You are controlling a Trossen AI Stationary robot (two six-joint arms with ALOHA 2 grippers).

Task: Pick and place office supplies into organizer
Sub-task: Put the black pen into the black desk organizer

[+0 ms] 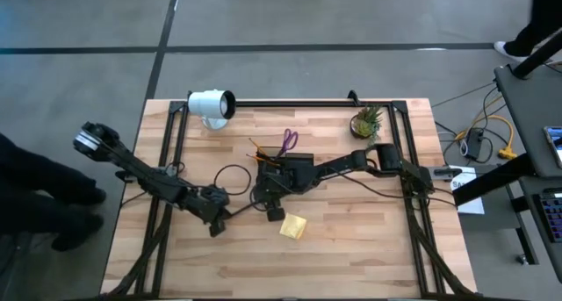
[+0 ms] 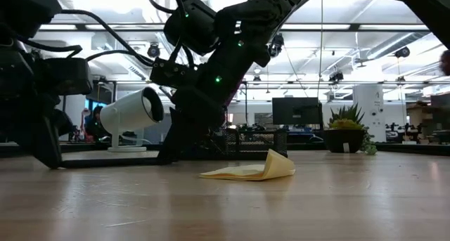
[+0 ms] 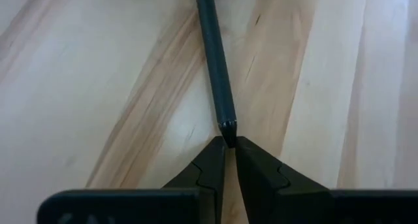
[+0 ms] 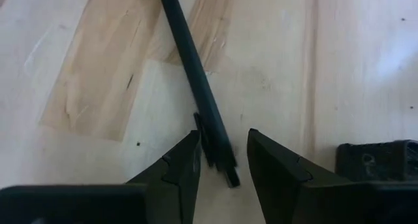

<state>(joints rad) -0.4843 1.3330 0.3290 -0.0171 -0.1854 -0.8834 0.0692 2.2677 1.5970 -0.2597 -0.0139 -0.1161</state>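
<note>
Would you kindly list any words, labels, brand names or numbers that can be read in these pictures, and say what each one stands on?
None can be read.
Embossed marks on the left claw's housing: mostly cut off at the picture's edge, unreadable.
Embossed mark on a dark block beside the right claw: too faint to read.
White paper on the floor right of the table: print too small.
Monitor in the room behind: nothing legible.

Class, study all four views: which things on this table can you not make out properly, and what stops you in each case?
- Organizer: high view, largely covered by the right arm; low view, hidden behind it.
- Pencils: high view, too small to count.
- Dark pen: left wrist view, its far end cut off by the edge; left pincer pinches the near end.
- Right pincer: straddles a dark pen; contact unclear.
</note>
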